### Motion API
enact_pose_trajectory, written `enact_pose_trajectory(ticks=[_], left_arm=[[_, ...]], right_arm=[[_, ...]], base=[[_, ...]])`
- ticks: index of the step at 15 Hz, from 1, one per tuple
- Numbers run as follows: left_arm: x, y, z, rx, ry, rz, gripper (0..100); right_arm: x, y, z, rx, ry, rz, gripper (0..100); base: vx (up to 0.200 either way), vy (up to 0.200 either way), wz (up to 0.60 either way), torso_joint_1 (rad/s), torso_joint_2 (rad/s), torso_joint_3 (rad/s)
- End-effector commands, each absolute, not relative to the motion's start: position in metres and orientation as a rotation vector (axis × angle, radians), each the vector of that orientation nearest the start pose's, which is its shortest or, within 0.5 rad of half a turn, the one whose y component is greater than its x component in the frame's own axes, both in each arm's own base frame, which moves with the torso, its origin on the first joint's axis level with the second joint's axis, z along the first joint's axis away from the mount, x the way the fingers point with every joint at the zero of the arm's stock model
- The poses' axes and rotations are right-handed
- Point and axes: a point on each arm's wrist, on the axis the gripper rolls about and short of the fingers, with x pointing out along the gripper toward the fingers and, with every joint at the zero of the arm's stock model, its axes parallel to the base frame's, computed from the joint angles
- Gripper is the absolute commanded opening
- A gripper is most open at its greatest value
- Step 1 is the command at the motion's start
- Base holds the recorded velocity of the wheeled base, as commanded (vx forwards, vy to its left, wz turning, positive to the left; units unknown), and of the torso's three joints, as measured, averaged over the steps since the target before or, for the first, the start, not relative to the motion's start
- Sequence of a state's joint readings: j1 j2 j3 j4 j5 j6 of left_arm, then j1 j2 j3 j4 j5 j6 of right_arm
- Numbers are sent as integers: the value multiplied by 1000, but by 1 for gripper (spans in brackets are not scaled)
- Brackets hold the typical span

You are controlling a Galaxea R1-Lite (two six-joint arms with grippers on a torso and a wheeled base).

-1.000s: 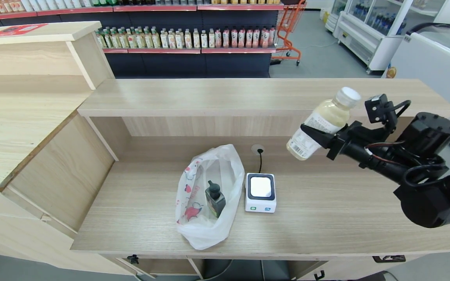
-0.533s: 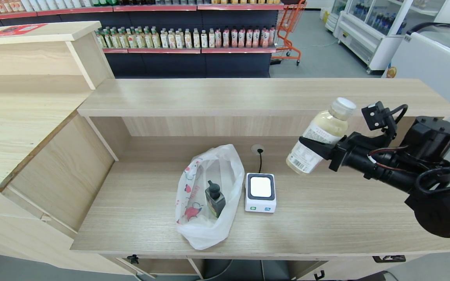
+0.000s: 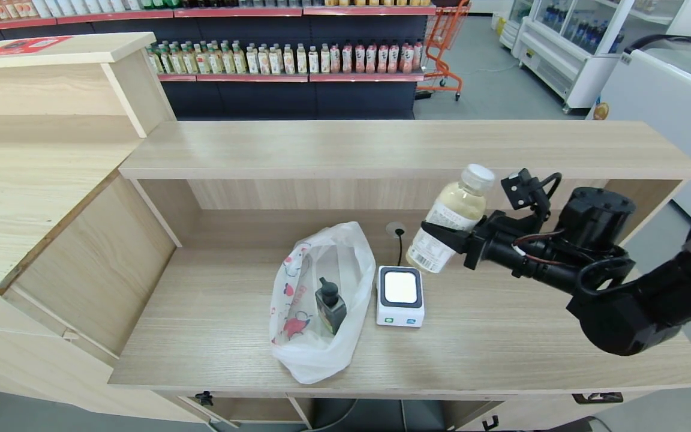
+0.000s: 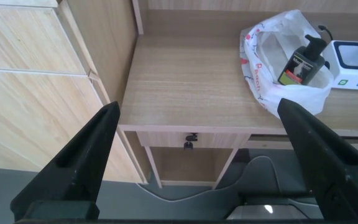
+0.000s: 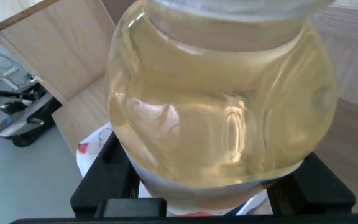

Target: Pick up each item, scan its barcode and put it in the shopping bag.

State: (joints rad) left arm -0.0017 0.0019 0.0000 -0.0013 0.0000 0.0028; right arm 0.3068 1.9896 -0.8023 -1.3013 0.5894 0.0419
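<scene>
Bright, even light is given from above; soft shadows are cast on the counter (image 3: 501,336). Glare is seen on the bottle (image 5: 229,124). Lines are bent near edges.

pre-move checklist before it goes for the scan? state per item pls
1. Right gripper shut on the bottle: ok.
2. Bottle's lower end over the scanner window: not ok, seems off its far right corner.
3. Barcode facing the scanner: not ok.
4. Shopping bag mouth open, dark pump bottle inside: ok.
5. Left gripper open, off the counter near edge, clear of the bag: ok.
</scene>
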Motion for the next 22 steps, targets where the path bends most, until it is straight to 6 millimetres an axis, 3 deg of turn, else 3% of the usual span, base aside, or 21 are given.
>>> enact_pose_trajectory(ticks=[1,5,8,16,22], left_arm=[[-23,0,76,2,0,-2,100],[-23,0,76,2,2,-2,100],[-23,0,76,2,0,-2,100],[-23,0,76,2,2,-2,100],[-23,0,76,3,2,-2,100]], right_arm=[[357,148,127,29,-63,952,0],[366,181,95,33,-18,1011,0],[393,195,71,-46,-62,1014,0],[438,238,42,-77,-94,990,0],[457,266,31,-87,-109,1016,0]], base=[[0,0,0,0,0,0],[0,0,0,0,0,0],[0,0,0,0,0,0],[0,0,0,0,0,0],[0,0,0,0,0,0]])
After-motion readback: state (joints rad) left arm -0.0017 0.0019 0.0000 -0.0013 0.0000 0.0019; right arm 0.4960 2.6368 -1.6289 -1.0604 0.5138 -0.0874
